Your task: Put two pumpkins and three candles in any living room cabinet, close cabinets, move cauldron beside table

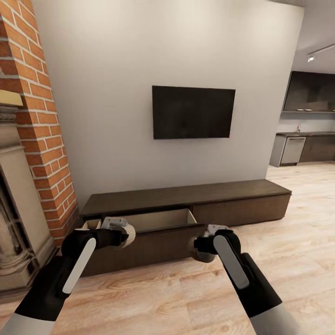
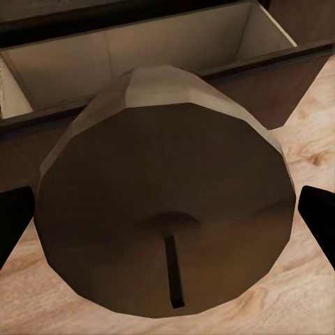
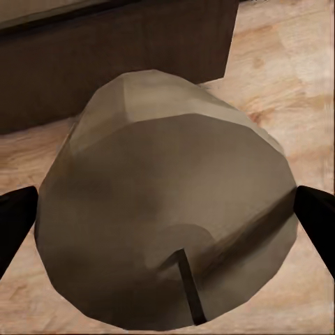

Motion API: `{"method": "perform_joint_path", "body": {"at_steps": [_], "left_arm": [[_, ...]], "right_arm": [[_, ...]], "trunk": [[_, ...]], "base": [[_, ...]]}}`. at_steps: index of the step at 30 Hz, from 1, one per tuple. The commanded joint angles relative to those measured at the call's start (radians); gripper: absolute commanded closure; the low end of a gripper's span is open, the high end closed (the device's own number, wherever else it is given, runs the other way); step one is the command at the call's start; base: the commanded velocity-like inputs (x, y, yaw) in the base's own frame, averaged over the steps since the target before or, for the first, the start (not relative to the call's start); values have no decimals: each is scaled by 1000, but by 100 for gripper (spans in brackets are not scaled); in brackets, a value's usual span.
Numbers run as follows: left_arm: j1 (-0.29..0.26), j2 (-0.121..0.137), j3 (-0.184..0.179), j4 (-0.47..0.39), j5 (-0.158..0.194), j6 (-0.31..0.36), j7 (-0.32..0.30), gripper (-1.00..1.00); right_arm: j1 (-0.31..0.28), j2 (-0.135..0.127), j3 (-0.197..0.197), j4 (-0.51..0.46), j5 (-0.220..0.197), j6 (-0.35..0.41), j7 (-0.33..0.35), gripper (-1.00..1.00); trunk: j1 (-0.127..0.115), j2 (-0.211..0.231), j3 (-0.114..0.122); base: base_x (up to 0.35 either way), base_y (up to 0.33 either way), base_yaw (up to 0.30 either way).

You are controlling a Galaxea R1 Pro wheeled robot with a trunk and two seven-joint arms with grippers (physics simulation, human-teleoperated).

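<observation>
Against the wall runs the long, low, dark brown cabinet (image 1: 218, 191), with one drawer (image 1: 160, 218) pulled out and its pale inside showing. My left gripper (image 1: 122, 235) is shut on a tan candle (image 1: 130, 233) right at the drawer's front edge. In the left wrist view that candle (image 2: 160, 174) sits between the two black fingers (image 2: 14, 223), with the open drawer (image 2: 139, 56) just behind it. My right gripper (image 1: 201, 245) is shut on a second candle (image 1: 192, 253), low in front of the cabinet. In the right wrist view this candle (image 3: 167, 209) hangs over the floor before the dark cabinet front (image 3: 105, 63).
A brick fireplace (image 1: 37, 139) stands close on the left. A black TV (image 1: 193, 112) hangs on the wall above the cabinet. Pale wood floor (image 1: 177, 298) spreads before the cabinet and to the right, toward a kitchen (image 1: 304, 144) at the back right.
</observation>
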Motion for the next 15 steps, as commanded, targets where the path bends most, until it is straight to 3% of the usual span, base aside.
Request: {"method": "perform_joint_path", "body": {"at_steps": [1,5,15], "left_arm": [[-1,1,-2,-1,8,3,7,100],[-1,1,-2,-1,7,3,7,100],[-1,2,-4,3,6,3,7,100]], "right_arm": [[-6,2,12,15,-5,-7,-24,100],[-23,8,57,63,-6,-42,-75,100],[-27,9,67,67,-22,-52,-77,100]], "trunk": [[-4,7,2],[-19,35,15],[-58,105,46]], "base": [[0,0,0],[0,0,0],[0,0,0]]}}
